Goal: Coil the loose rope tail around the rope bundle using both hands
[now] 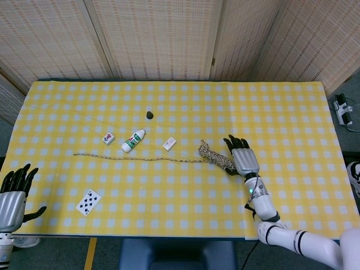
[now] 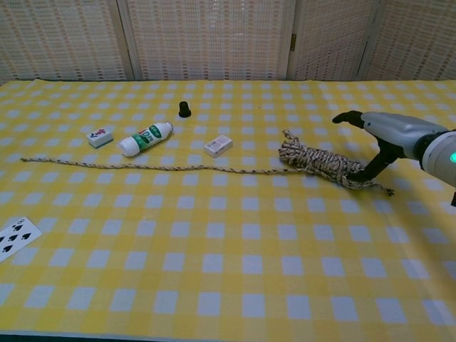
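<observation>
The speckled rope bundle point(image 1: 216, 158) point(image 2: 317, 162) lies right of the table's middle on the yellow checked cloth. Its loose tail point(image 1: 135, 158) point(image 2: 142, 167) runs out straight to the left. My right hand point(image 1: 243, 157) point(image 2: 392, 132) hovers over the bundle's right end. Its thumb point(image 2: 368, 172) presses down on that end while the other fingers stretch out above, apart from the rope. My left hand point(image 1: 12, 191) shows only in the head view. It hovers over the table's near left corner with fingers spread, holding nothing.
Behind the tail lie a white bottle point(image 1: 133, 140) point(image 2: 144, 138), a small tile point(image 1: 108, 138) point(image 2: 100, 137), a white box point(image 1: 169, 144) point(image 2: 218, 145) and a black cap point(image 1: 149, 115) point(image 2: 184, 108). A playing card point(image 1: 88, 202) point(image 2: 14, 237) lies near the front left edge.
</observation>
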`<state>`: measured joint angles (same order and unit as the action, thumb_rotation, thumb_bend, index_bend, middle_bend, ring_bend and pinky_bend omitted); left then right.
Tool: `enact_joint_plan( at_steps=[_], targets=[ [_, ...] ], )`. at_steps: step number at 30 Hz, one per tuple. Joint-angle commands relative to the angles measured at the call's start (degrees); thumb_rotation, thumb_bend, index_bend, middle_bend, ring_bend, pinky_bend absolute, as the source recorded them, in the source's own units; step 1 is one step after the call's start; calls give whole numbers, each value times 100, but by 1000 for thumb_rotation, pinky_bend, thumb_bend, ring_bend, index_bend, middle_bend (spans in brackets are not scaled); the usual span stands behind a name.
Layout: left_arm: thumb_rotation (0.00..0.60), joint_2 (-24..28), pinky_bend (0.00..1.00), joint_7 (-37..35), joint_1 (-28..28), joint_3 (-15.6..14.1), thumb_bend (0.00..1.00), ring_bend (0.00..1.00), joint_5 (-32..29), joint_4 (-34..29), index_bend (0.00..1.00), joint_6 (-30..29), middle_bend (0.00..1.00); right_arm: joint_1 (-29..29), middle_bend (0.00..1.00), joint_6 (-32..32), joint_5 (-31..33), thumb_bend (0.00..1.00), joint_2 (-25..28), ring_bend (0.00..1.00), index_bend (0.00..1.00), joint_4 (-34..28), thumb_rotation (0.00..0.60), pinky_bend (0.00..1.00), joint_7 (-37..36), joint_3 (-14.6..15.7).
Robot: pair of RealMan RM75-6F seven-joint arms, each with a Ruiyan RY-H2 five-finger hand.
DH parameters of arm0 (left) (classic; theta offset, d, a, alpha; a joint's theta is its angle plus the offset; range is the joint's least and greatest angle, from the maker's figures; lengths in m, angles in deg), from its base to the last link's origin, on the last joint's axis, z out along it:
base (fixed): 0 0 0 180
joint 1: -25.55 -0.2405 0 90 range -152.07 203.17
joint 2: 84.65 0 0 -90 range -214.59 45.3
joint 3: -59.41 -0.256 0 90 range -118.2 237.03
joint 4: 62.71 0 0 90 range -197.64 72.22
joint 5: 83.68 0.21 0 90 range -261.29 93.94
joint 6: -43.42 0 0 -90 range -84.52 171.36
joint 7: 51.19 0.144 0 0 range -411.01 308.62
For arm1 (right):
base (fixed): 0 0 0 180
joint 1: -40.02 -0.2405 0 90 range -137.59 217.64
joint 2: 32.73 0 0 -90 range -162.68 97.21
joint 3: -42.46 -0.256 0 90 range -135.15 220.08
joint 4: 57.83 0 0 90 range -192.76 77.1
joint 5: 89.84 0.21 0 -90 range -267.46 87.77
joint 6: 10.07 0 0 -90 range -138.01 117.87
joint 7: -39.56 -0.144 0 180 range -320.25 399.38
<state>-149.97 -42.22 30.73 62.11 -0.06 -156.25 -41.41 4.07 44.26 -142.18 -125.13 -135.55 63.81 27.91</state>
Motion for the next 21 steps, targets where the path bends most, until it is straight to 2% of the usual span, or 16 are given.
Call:
enact_joint_plan(
  at_steps=[1, 6, 13, 21],
  targets=[
    [600, -15, 0, 3, 12, 1, 155, 0, 11, 15, 125, 11, 0, -66, 0, -124, 151, 286, 99, 60, 0, 43, 600, 21, -29, -63],
    [600, -33, 0, 25, 37, 7, 154, 0, -12, 18, 133, 57, 0, -110, 51, -298, 244, 286, 263, 109, 0, -165, 600, 53, -153, -37],
    [600, -29, 0, 19, 28, 9, 154, 0, -41, 25, 134, 57, 0, -223, 119, -397, 277, 286, 214, 173, 17, -232, 600, 102, -232, 46],
    [600, -39, 0, -10, 33, -1, 155, 0, -53, 65, 136, 91, 0, -385, 236, -372, 394, 286, -38, 286, 234, 131, 600, 199, -314, 2]
  ],
)
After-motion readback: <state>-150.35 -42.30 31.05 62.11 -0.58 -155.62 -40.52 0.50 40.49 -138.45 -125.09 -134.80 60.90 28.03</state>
